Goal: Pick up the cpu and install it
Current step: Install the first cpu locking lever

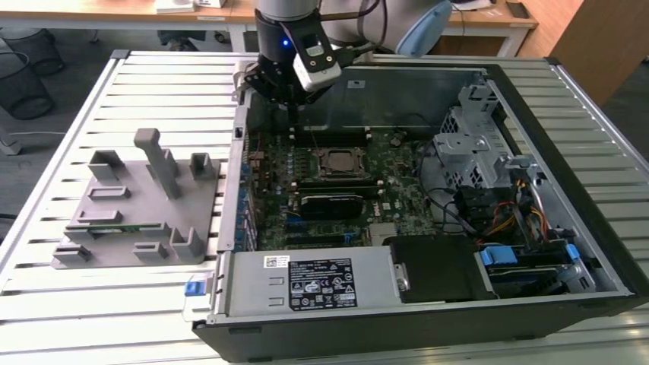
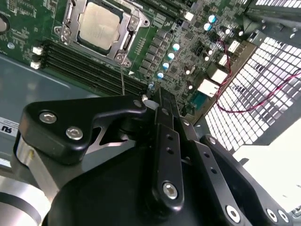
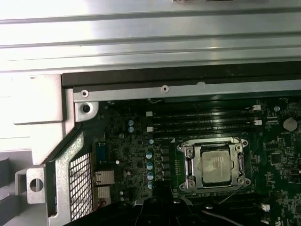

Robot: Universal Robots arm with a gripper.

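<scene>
Already the small flat square cpu (image 2: 98, 26) with its silvery metal top lies seated in the black metal-framed motherboard socket (image 3: 215, 164), level and with a thin darker rim around it. Above the case's rear edge hangs the black gripper (image 1: 287, 90), holding nothing; its fingers are pressed together.

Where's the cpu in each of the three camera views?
Exterior view: the cpu sits in the motherboard socket, mid-case, below the gripper.
Second wrist view: cpu in the socket, beyond the gripper linkage.
First wrist view: cpu inside the socket frame.
Shared landmark: the memory slots alongside the socket.
</scene>
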